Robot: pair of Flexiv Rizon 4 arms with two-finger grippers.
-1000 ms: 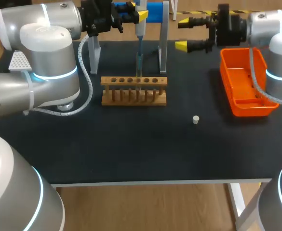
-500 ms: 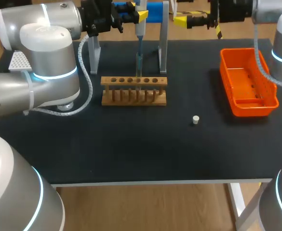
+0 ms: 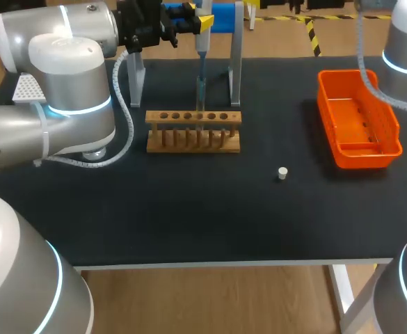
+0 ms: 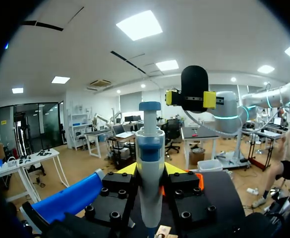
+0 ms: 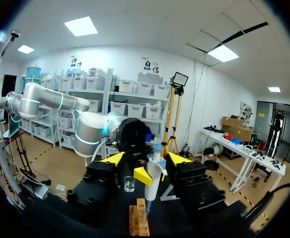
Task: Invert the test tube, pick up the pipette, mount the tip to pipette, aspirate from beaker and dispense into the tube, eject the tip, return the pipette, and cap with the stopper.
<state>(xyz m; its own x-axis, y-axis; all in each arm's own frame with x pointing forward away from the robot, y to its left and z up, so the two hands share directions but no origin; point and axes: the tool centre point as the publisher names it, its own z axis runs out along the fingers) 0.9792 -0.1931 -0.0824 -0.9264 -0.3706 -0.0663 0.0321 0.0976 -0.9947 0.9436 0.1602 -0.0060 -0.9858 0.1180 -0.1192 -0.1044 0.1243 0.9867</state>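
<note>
Silver-white arms (image 3: 57, 76) with cyan light rings, black wrists, yellow-tipped fingers (image 3: 204, 21)

Black table (image 3: 189, 223) logged as work surface. Wooden rack (image 3: 193, 132) with single row of holes, upright, rear centre. Grey metal stand (image 3: 236, 62) with two uprights just behind rack. Orange basket (image 3: 363, 156) at right side, well apart from rack.

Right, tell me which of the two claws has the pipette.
The left claw: its yellow tips clamp the pipette from both sides, holding it upright. The right claw is open and empty, facing it.
</note>
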